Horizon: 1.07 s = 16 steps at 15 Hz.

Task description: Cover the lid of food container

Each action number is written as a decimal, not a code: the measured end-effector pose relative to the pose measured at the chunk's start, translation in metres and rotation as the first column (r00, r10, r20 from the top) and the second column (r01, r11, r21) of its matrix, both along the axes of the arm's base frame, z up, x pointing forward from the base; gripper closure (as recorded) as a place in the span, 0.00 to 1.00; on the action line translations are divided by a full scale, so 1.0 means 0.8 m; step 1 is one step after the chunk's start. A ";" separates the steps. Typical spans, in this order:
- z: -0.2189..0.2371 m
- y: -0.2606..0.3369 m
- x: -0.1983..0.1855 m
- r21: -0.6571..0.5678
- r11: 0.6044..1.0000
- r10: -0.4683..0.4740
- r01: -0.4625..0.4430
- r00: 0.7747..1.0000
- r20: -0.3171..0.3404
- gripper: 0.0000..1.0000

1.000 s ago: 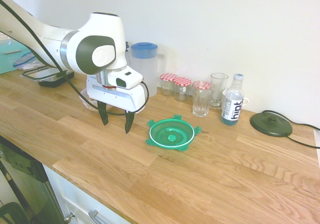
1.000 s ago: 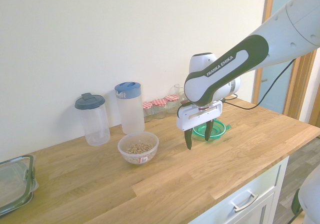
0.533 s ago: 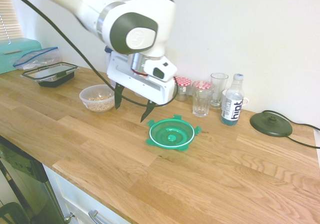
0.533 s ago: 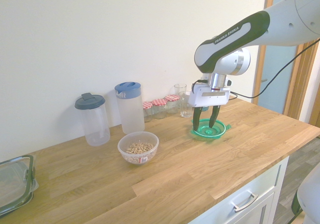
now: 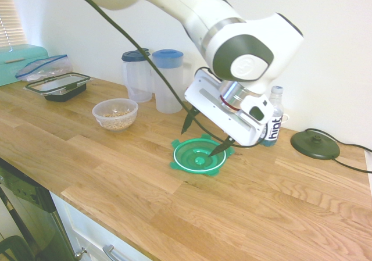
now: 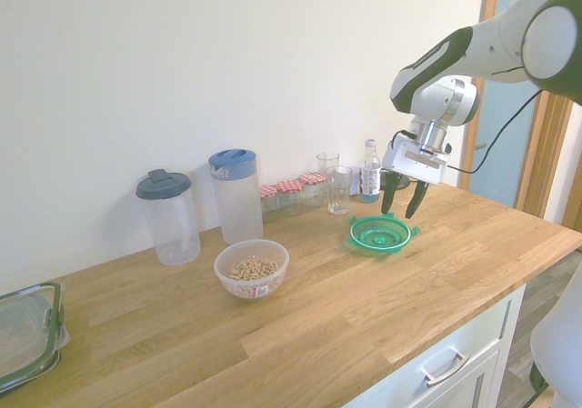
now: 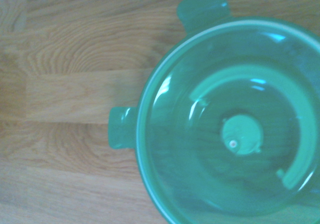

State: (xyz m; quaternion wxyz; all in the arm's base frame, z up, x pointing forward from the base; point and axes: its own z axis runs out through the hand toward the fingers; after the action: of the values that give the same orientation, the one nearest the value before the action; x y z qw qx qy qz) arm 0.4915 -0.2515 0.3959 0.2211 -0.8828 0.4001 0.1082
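Lid [image 5: 199,155], round and green with snap tabs at its rim, lies flat on the wooden tabletop [image 5: 261,203] with its rimmed side up; the wrist view shows its raised rings and a pale spot at the centre [image 7: 235,139]. Pincer [image 5: 204,135] hangs above the lid, tilted steeply downward, its two dark fingers [image 5: 190,120] spread wide apart with nothing between them; neither finger touches the lid as far as the exterior views show. Taking the lid as landmark: the food container [image 6: 251,268], a small clear bowl with beige grains in it, stands uncovered on the tabletop well apart from the lid, on the side away from the pincer in the second exterior view. Two tall clear jugs stand behind the bowl near the wall, one with a dark lid [image 6: 170,217] and one with a blue lid [image 6: 235,195]. Between those jugs and the lid, along the wall, stand small jars with red checked caps [image 6: 280,199] and a drinking glass [image 6: 339,190]. A small water bottle [image 6: 369,172] stands just behind the lid. A rectangular black-rimmed container [image 5: 58,86] sits far from the lid, beyond the bowl. A dark round base [image 5: 315,144] with a cord lies on the tabletop past the bottle.
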 end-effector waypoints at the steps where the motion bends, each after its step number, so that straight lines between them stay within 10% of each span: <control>1: -0.007 -0.015 0.006 0.019 1.000 0.000 0.000 1.000 -0.003 0.00; 16: -0.100 -0.047 0.059 0.232 0.973 0.022 -0.016 1.000 -0.023 0.00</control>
State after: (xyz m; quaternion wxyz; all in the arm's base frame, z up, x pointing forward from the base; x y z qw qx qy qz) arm 0.5389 -0.2888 0.3157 0.3165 -0.8534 0.3790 0.1672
